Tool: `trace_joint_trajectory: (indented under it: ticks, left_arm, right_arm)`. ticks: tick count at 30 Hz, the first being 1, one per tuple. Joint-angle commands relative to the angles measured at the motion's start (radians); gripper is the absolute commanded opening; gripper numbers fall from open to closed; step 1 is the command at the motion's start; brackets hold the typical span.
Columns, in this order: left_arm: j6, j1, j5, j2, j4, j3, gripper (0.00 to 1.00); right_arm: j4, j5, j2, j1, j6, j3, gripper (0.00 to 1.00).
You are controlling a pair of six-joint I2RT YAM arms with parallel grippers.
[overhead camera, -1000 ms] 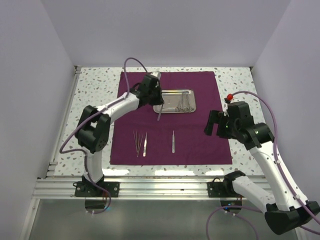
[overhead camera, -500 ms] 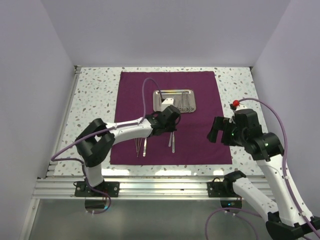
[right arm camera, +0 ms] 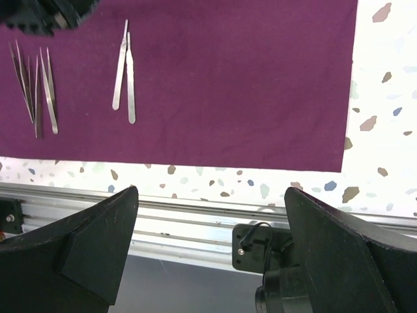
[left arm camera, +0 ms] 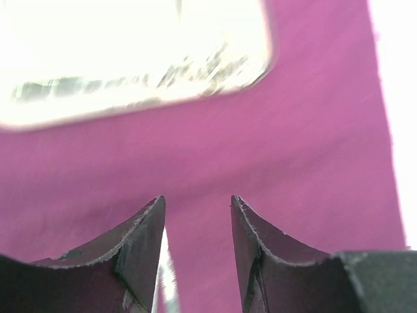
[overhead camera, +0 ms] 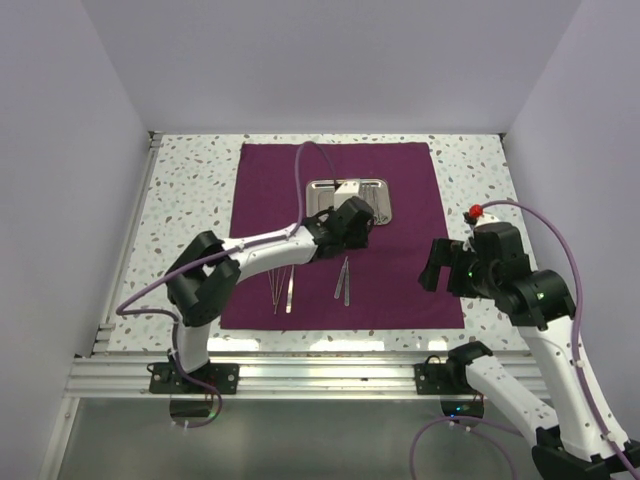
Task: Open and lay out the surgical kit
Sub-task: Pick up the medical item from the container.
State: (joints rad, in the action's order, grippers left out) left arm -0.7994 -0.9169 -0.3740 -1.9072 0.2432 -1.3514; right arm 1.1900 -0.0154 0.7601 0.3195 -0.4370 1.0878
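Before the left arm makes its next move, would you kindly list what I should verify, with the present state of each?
1. Left tool has its jaws apart with nothing between them: ok.
2. Right tool is wide open and empty: ok.
3. Cloth wrap is spread flat on the table: ok.
4. Pair of scalpels should lie spaced apart on the cloth: not ok, they lie tight together.
5. Steel tray may hold more instruments: it does, though it is blurred in the left wrist view and partly hidden by the arm from above.
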Motion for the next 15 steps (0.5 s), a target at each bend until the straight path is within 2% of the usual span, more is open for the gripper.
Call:
trace_joint_trajectory:
  ticks: [1,8,15]
  left_arm:
    - [0.136,0.019,-0.031,-0.050,0.004,-0.162,0.48]
    - [0.307,0.157,0.049,-0.231,0.047,-0.467,0.45]
    - [0.425,0.217,0.106,-0.499,0.152,-0.794,0.40]
  right_arm:
    - [0.000,-0.020,0.010,-0.003,0.012,0.047,0.98]
    - [-0.029,-0.067,0.036,-0.002,0.000,0.069,0.98]
    - [-0.038,-0.119,0.077,-0.002,-0.003,0.093,0.98]
